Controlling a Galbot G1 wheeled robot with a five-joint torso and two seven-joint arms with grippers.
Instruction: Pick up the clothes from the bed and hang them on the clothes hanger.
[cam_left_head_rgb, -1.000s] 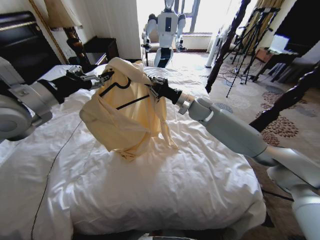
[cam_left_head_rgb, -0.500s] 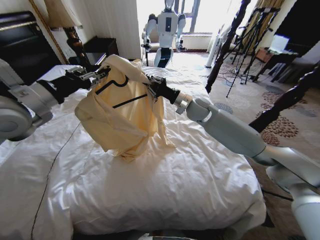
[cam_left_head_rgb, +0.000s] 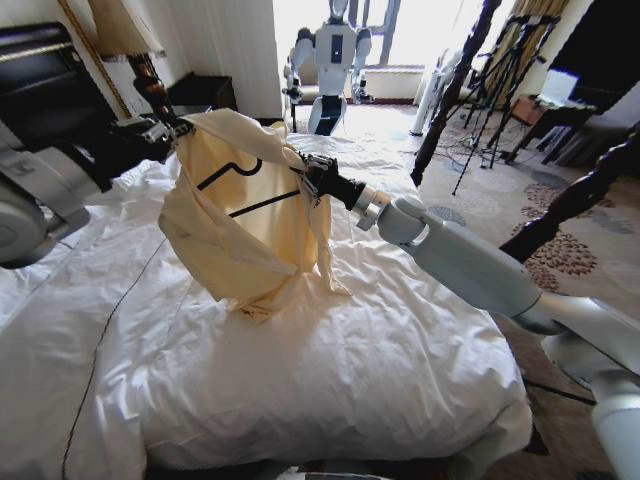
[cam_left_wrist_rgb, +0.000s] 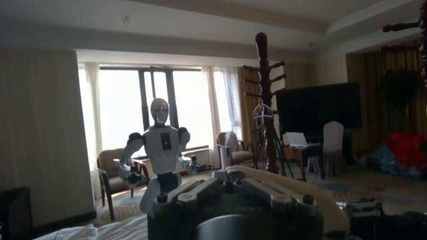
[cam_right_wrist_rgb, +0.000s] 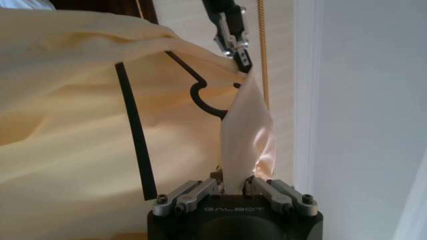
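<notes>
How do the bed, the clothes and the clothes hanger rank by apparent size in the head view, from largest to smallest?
1. The bed, clearly largest.
2. The clothes, held up between left gripper and right gripper.
3. The clothes hanger, partly covered by cloth, so its full size is uncertain.

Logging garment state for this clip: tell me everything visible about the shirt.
The shirt is pale yellow, thin and soft-looking, bunched and creased. It hangs stretched between both grippers above the bed, its lower folds touching the duvet. The left gripper pinches its upper corner near the headboard side; the right gripper has its jaws shut on a strip of fabric at the opposite edge. A thin black hanger lies against the cloth, its curved hook near the top.
</notes>
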